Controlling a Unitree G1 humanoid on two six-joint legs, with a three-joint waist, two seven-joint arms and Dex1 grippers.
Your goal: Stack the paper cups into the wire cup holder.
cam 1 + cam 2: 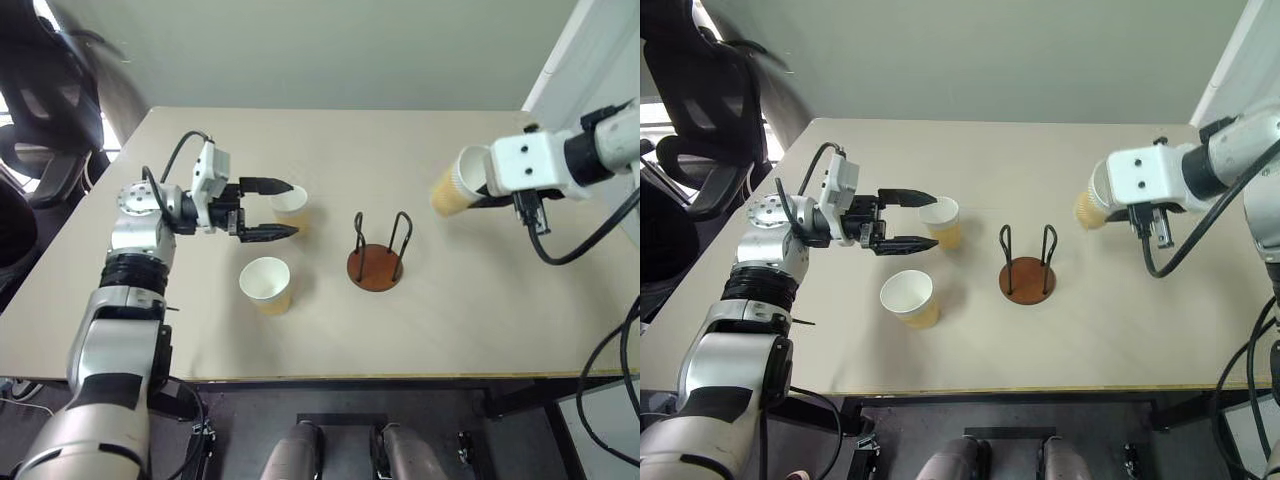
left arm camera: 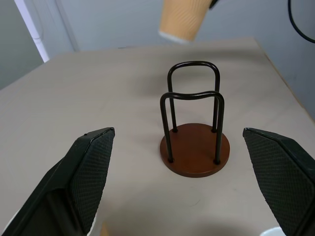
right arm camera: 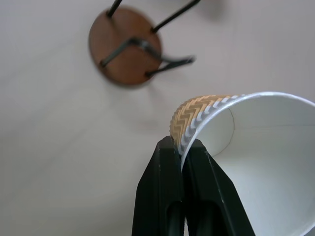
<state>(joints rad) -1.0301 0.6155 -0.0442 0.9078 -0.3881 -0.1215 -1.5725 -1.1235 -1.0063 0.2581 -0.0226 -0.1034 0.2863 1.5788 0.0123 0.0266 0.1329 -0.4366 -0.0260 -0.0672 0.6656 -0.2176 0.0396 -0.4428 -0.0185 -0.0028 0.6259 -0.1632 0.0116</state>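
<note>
Three paper cups are in play in the head views: one held aloft [image 1: 452,186] by the right gripper [image 3: 183,147], and two standing upright on the desk [image 1: 480,330], a far cup [image 1: 291,205] and a near cup [image 1: 266,283]. The wire cup holder [image 1: 376,264] stands empty between the two arms, nearer the desk's middle. The held cup hangs tilted, up and to the robot's right of the holder, well apart from it, its base turned toward the holder and its mouth toward the arm. The left gripper [image 1: 270,209] points level toward the holder, its jaws spread wide and higher than the far cup, without touching it, as far as I can tell.

From the left wrist, the black fingers [image 2: 91,167] stand far apart and hold nothing; the holder sits straight ahead between them, its loops upright, the held cup's base above and beyond.

From the right wrist, the jaws are shut, pinching the cup's rim and wall, one finger inside and one outside. The holder's disc lies ahead and below. Judging by this, the right arm's cup must come over the loops with its long axis turned upright, base down.
</note>
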